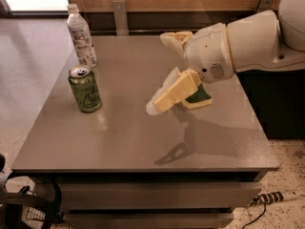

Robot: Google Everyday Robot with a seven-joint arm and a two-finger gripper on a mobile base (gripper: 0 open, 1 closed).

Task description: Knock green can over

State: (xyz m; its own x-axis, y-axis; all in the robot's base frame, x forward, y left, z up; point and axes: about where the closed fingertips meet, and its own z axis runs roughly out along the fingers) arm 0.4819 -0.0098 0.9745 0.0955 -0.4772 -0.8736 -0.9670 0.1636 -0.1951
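The grey table [133,137] fills most of the view, with a wooden wall behind its far edge. The robot's white arm [248,42] reaches in from the right over the table's right half. Its gripper [158,73] hangs above the middle of the table, well apart from everything on the left. Its two cream fingers [176,87] are spread wide and hold nothing.

A clear plastic bottle [81,36] with a white cap stands upright at the far left corner. Its label carries fine print that cannot be read. The green can [85,88] stands upright near the left edge, just nearer than the bottle. The scribbled lettering on its side is not legible. A green-topped yellow sponge [199,97] lies right of centre, partly hidden behind the lower finger.
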